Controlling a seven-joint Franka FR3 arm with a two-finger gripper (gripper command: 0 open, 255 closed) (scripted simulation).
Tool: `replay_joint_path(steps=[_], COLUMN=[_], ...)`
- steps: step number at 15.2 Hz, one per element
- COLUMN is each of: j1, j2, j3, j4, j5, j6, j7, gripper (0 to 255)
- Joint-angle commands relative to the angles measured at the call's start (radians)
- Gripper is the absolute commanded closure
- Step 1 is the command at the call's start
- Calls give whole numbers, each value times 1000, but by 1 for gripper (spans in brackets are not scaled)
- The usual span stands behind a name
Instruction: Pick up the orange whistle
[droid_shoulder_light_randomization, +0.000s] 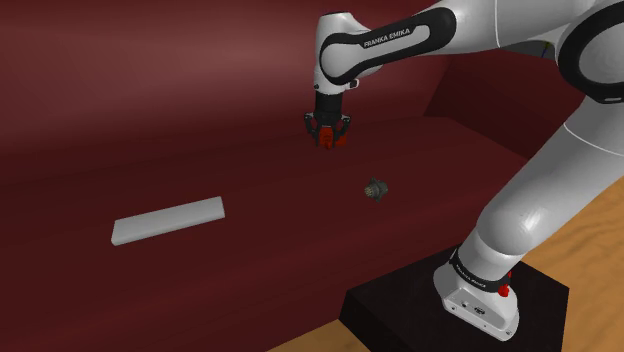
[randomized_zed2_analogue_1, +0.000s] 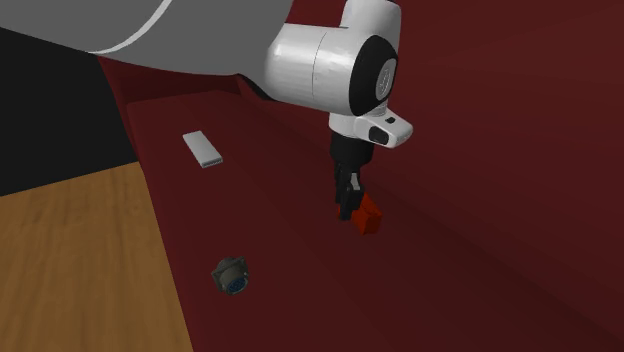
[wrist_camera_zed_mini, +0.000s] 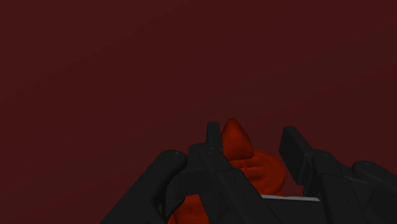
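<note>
The orange-red whistle (droid_shoulder_light_randomization: 326, 139) sits between the black fingers of my gripper (droid_shoulder_light_randomization: 327, 133), which is shut on it over the dark red surface (droid_shoulder_light_randomization: 200, 120). In the second exterior view the whistle (randomized_zed2_analogue_1: 369, 216) juts out beside the tips of the gripper (randomized_zed2_analogue_1: 352, 207), with the white wrist above. In the wrist view the whistle (wrist_camera_zed_mini: 239, 151) fills the gap of the gripper (wrist_camera_zed_mini: 254, 145), pressed against one finger (wrist_camera_zed_mini: 213, 145), and its lower part is hidden behind the hand.
A flat white bar (droid_shoulder_light_randomization: 168, 221) lies toward the shoulder view's left, also seen far off (randomized_zed2_analogue_1: 202, 149). A small dark grey round object (droid_shoulder_light_randomization: 375, 188) (randomized_zed2_analogue_1: 230, 276) lies near the surface's edge. The black stand (droid_shoulder_light_randomization: 420, 310) and wooden floor (randomized_zed2_analogue_1: 80, 260) border the surface.
</note>
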Motion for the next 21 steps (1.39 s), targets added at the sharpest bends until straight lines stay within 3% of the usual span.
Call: replay_joint_path(steps=[1,4,21], j1=[0,0,-4], j2=[0,-2,-33], j3=[0,0,-7], j4=[0,-3,169], j5=[0,0,4], j6=[0,1,-201], j7=[0,-1,1], gripper=[255,255,255])
